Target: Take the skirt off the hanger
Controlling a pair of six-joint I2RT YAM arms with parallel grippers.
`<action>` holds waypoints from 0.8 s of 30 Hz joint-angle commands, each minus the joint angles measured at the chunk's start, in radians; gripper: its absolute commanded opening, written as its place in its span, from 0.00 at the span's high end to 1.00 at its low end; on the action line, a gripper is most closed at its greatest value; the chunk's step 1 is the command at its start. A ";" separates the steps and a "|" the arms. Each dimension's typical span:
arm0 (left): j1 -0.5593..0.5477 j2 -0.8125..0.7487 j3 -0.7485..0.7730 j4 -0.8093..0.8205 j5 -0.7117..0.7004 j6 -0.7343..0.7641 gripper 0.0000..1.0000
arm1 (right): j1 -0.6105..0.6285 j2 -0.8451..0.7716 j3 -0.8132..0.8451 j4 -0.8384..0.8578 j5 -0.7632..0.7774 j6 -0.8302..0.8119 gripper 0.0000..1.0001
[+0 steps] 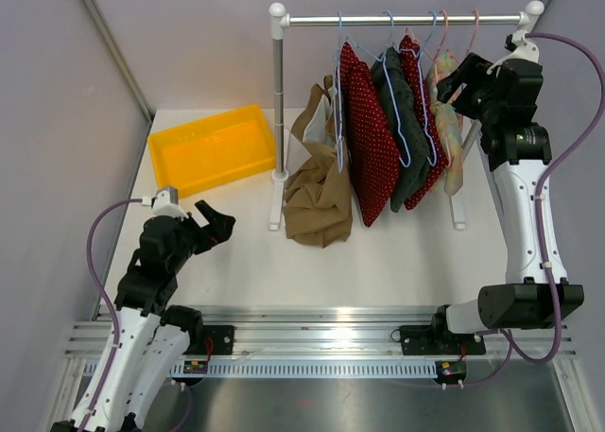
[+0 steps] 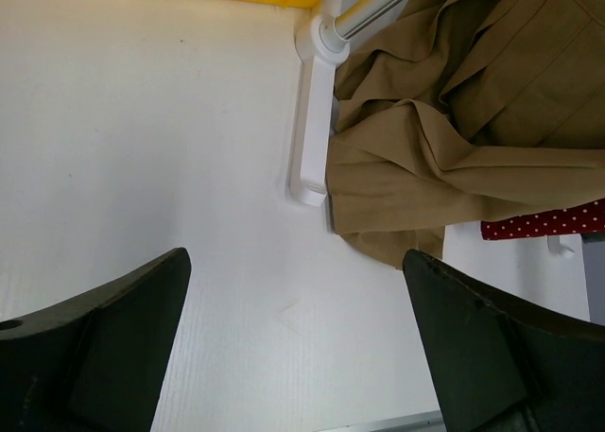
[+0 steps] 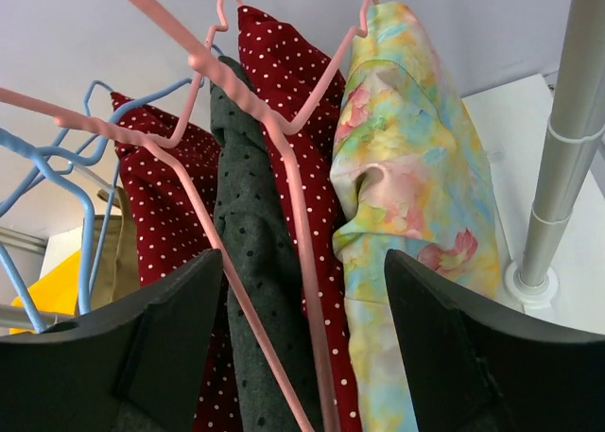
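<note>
Several garments hang from the rail (image 1: 406, 20): a tan skirt (image 1: 319, 191) on a blue hanger (image 1: 339, 92), slumped onto the table by the rack pole, then a red dotted one (image 1: 369, 139), a dark grey one (image 1: 402, 120), another red dotted one and a floral one (image 1: 449, 129). My right gripper (image 1: 452, 82) is open, high up beside the floral garment. In the right wrist view it (image 3: 302, 290) faces the floral fabric (image 3: 416, 167) and grey fabric (image 3: 250, 215), and pink hanger wires (image 3: 284, 167) cross the gap. My left gripper (image 1: 216, 226) is open and empty over the table, left of the tan skirt (image 2: 454, 148).
A yellow bin (image 1: 213, 148) sits at the back left. The rack's left pole (image 1: 278, 92) and its white foot (image 2: 312, 120) stand between the bin and the tan skirt. The rack's right pole (image 3: 567, 120) is close beside my right gripper. Grey walls enclose the table.
</note>
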 commanded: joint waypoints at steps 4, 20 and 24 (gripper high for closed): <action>-0.004 -0.004 -0.008 0.056 0.043 -0.001 0.01 | -0.003 0.011 0.028 0.043 0.034 -0.023 0.24; -0.006 0.003 -0.010 0.056 0.042 -0.001 0.01 | -0.003 -0.160 -0.073 0.129 0.157 -0.062 0.32; -0.009 0.003 -0.010 0.054 0.037 -0.001 0.01 | -0.003 -0.129 -0.068 0.110 0.174 -0.078 0.36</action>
